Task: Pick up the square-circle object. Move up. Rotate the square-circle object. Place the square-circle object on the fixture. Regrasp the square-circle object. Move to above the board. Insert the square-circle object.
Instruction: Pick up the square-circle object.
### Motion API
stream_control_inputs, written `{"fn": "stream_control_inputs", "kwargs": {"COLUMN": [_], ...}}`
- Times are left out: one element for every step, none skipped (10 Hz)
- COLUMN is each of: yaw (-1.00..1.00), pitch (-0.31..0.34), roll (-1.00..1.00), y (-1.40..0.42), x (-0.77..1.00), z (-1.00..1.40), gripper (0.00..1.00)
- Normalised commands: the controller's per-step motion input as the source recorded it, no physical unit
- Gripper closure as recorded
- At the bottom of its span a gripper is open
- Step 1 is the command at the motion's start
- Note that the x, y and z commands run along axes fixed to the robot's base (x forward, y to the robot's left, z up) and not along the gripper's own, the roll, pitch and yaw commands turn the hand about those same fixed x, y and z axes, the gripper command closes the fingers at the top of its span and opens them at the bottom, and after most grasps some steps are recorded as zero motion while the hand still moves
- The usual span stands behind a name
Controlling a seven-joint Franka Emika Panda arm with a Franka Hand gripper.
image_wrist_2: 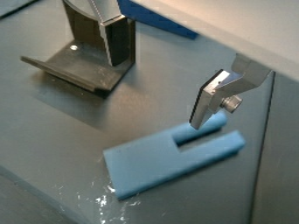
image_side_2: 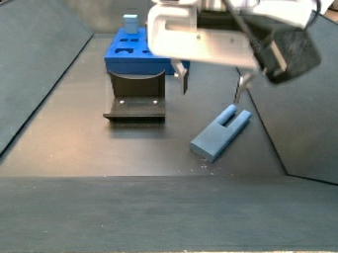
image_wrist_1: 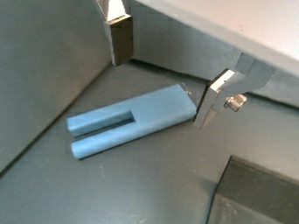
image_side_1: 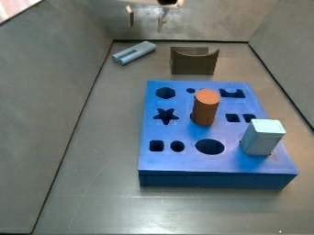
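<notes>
We find the square-circle object [image_wrist_1: 126,121] lying flat on the grey floor, slotted end outward, beside the fixture [image_side_2: 136,108] and well apart from the board [image_side_1: 211,134], so we judge the pick-up as not yet done. In both wrist views the end effector [image_wrist_2: 163,74] hangs just above the peg with its fingers spread wide and nothing between them; one silver finger [image_wrist_1: 218,94] stands close to the peg's solid end without clearly touching it. In a side view the end effector [image_side_2: 211,84] sits over the peg. The fixture's notch is bare. On the board an orange cylinder [image_side_1: 205,106] and a pale cube [image_side_1: 262,137] stand upright in place. By our reading, every step remains: grasping, lifting, rotating, resting on the fixture, regrasping, moving over the board and inserting.
</notes>
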Motion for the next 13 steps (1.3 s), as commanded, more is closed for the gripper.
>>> {"fn": "stream_control_inputs", "kwargs": {"yaw": [-0.49,-0.45,-0.40,-0.31,-0.19,-0.14,-0.09,-0.08,-0.04,-0.04,-0.04,-0.03,0.00], "pitch": [-0.196,-0.210,-0.234,-0.260,-0.246,-0.197,-0.179,-0.219,-0.241,-0.250,-0.227,-0.209,-0.129], "roll": [-0.26,-0.27,-0.27,-0.22,-0.11,-0.07,-0.07,-0.06,-0.04,-0.06,-0.10,-0.11,-0.05], "y": [0.19,0.17,0.18,0.10,0.00,0.01,0.00,0.00,0.00,0.00,0.00,0.00,0.00], "x": [0.00,0.00,-0.07,-0.13,-0.25,-0.23,-0.08,-0.10,-0.17,-0.16,-0.05,-0.03,-0.01], "z": [-0.44,-0.43,-0.41,-0.46,-0.41,-0.33,-0.37,-0.45,-0.47,-0.47,-0.39,-0.30,-0.11], "gripper": [0.00,0.00,0.00,0.00,0.00,0.00,0.00,0.00,0.00,0.00,0.00,0.00,0.00]}}
